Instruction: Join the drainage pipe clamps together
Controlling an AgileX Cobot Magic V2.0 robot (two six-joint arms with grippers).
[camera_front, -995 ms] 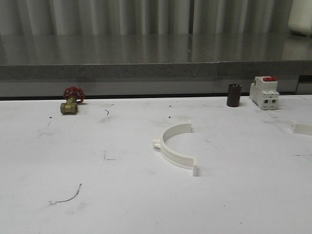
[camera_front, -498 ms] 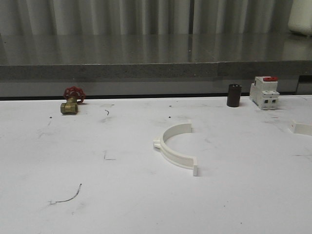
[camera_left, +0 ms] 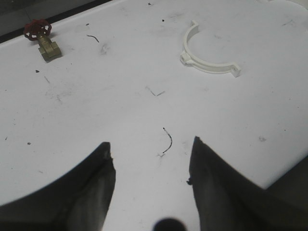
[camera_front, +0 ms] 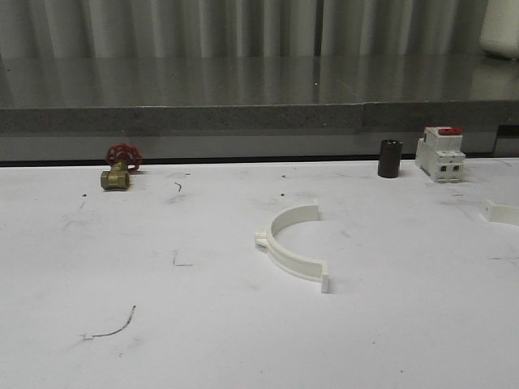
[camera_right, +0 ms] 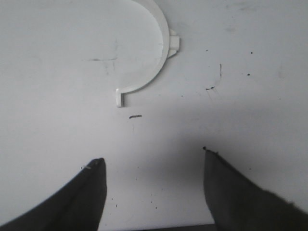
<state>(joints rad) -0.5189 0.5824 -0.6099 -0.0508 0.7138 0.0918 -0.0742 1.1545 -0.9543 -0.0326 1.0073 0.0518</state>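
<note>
Lying flat near the middle of the white table (camera_front: 162, 340), one half-ring clamp (camera_front: 290, 250) has its open side turned toward the right, well apart from the second half-ring (camera_front: 503, 212), which sits at the table's right edge, cut off by the frame. The left gripper (camera_left: 151, 161) hangs above bare table with jaws apart and nothing between them; the right gripper (camera_right: 154, 166) hovers just short of its own clamp (camera_right: 151, 62), jaws likewise spread and empty. Both pieces look like thin, stiff, light plastic, likely slick and prone to skating on the smooth top. A pinch across the arc's wall near the outer nub seems safest, leaving the flat end tabs free to mate.
</note>
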